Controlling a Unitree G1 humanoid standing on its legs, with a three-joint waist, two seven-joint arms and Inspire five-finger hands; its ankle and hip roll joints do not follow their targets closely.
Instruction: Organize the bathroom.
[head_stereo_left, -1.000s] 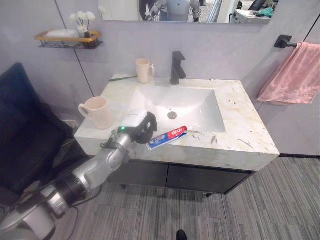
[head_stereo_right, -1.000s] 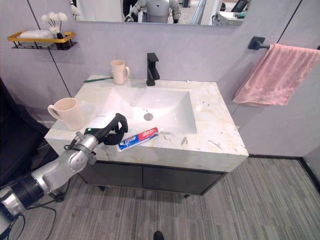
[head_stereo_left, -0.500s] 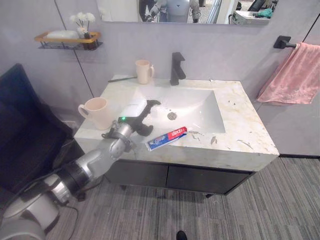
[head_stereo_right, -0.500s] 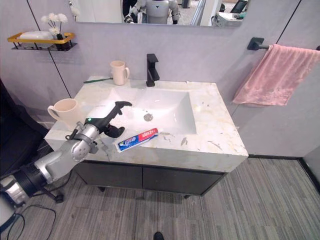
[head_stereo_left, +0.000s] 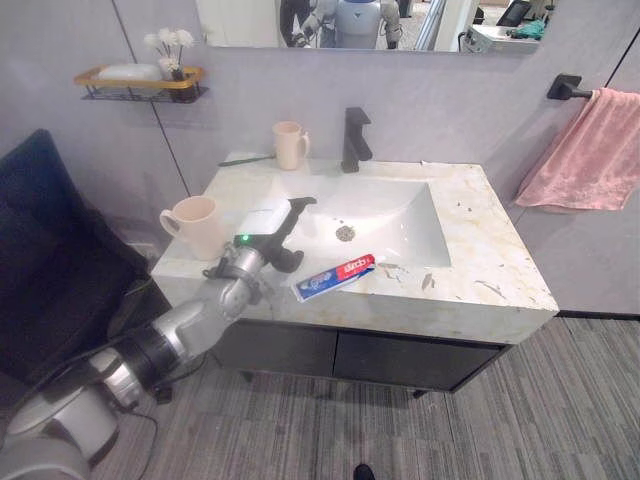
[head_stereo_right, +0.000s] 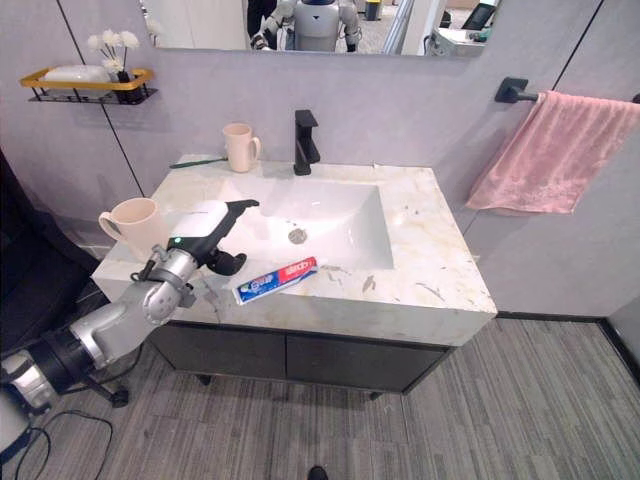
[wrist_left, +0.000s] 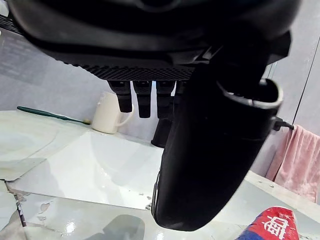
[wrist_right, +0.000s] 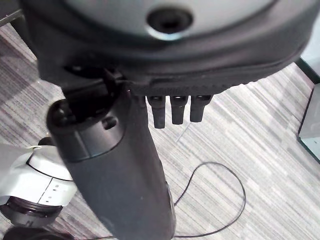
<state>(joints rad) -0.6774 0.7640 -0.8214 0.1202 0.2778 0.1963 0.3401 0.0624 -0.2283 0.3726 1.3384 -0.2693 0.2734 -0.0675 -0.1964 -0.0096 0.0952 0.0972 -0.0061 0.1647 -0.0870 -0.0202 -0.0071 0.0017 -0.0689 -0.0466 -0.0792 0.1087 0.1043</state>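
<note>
A red, white and blue toothpaste tube (head_stereo_left: 336, 278) lies flat on the marble counter's (head_stereo_left: 487, 252) front edge, before the basin (head_stereo_left: 385, 205). My left hand (head_stereo_left: 268, 233) hovers just left of the tube, open, its fingers (wrist_left: 142, 95) straight and pointing over the basin, holding nothing. The tube's end (wrist_left: 270, 228) shows past the thumb in the left wrist view. A beige mug (head_stereo_left: 196, 224) stands left of the hand. A second mug (head_stereo_left: 289, 142) and a green toothbrush (head_stereo_left: 245, 157) are at the back left. My right hand (wrist_right: 165, 55) hangs open over the floor.
A black faucet (head_stereo_left: 355, 136) stands behind the basin. A pink towel (head_stereo_left: 592, 150) hangs on a bar at the right wall. A wall shelf (head_stereo_left: 140, 80) with flowers and a soap dish is at the upper left. A dark chair (head_stereo_left: 45, 250) stands left of the vanity.
My left hand, curled beside the tube's left end a second ago, has straightened its fingers and lifted slightly up and away. The tube has stayed put.
</note>
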